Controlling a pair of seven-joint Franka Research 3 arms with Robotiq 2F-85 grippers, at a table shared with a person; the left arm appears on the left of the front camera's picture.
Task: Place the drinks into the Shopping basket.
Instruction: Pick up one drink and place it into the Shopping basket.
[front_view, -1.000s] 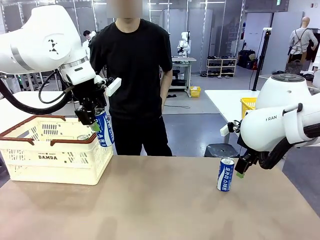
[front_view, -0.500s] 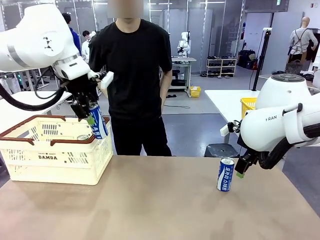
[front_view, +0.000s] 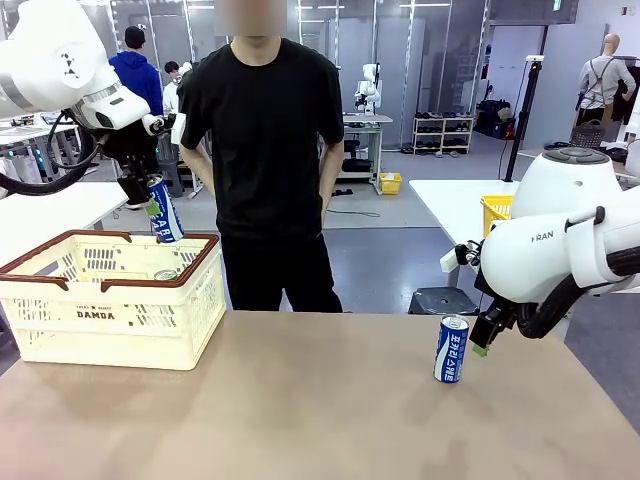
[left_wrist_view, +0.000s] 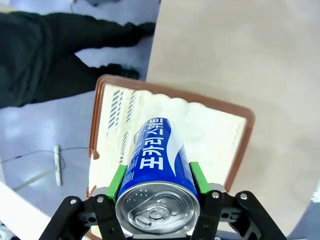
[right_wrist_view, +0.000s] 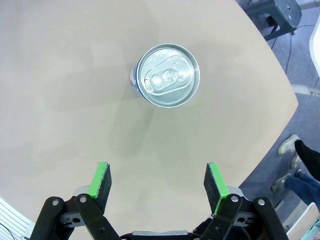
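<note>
L gripper (front_view: 152, 207) is up in the air over the far side of the Shopping basket (front_view: 100, 320), jaws clenched on a blue can (front_view: 165, 222) w/ white lettering. Can is tilted, lower end hanging just above the brown rim, not inside yet. In the L wrist view the green pads (left_wrist_view: 118, 177) press both sides of the blue can (left_wrist_view: 155, 150) near its top, pull-tab end toward the camera, and the cream basket (left_wrist_view: 215, 135) lies directly beyond it. Basket sits on the worktop (front_view: 300, 400) at the robot's left, "DAMDA" side facing the camera; a can top (front_view: 166, 274) shows inside it.

R gripper (front_view: 482, 345) is low at the robot's right, jaws released and holding nothing. A second blue can (front_view: 451, 349) stands upright on the worktop just beside it. In the R wrist view that can (right_wrist_view: 167, 75) is ahead of the R gripper (right_wrist_view: 157, 175), apart from the pads, not between them.

Person (front_view: 265, 130) in black stands at the far edge, arms drawn back behind the body.
</note>
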